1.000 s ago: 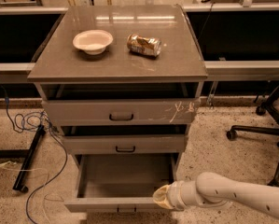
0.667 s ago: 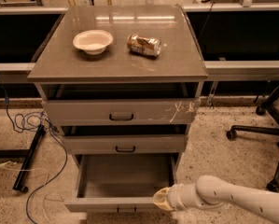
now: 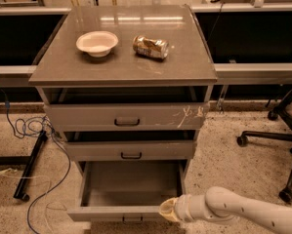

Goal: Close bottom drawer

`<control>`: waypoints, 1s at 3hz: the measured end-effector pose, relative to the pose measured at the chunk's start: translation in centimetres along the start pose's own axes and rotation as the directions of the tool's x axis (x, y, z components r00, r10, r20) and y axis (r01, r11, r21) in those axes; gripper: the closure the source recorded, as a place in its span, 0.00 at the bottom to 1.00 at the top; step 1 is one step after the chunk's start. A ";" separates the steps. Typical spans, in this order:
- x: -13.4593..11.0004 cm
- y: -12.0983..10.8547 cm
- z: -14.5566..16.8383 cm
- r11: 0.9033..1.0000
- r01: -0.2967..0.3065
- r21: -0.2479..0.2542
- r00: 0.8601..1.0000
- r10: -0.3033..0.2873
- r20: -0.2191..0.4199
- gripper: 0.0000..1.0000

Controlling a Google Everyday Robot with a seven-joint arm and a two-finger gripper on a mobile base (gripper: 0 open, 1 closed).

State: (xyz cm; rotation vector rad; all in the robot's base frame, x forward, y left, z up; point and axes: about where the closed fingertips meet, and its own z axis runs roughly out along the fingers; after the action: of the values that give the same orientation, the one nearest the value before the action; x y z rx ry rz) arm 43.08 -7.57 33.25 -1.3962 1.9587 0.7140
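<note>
The bottom drawer (image 3: 117, 212) is the lowest of three grey drawers and stands pulled far out, its deep grey box open and bare inside. Its plain front is at the frame's lower edge, with the dark handle (image 3: 132, 220) just showing. My gripper (image 3: 168, 211) comes in from the right on a white arm. Its yellowish tip is against the right end of the drawer front. The top drawer (image 3: 126, 116) has white scratches. The middle drawer (image 3: 131, 150) sits slightly out.
A white bowl (image 3: 97, 43) and a crushed can (image 3: 151, 47) lie on the cabinet top (image 3: 121, 67). An office chair base (image 3: 277, 140) stands on the right. Cables (image 3: 33, 130) and a black stand leg (image 3: 31, 165) lie on the floor at left.
My gripper has shifted slightly down along the drawer front. The drawer's position looks unchanged.
</note>
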 end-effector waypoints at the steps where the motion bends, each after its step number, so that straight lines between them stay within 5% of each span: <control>1: 1.9 0.3 2.1 0.998 0.042 0.039 0.998 -0.044 0.054 1.00; 3: 5.3 -0.3 6.8 0.992 0.111 0.053 0.989 -0.115 0.090 1.00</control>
State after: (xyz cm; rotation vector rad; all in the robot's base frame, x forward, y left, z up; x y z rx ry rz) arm 43.21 -5.95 24.80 -1.4079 1.7980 0.6639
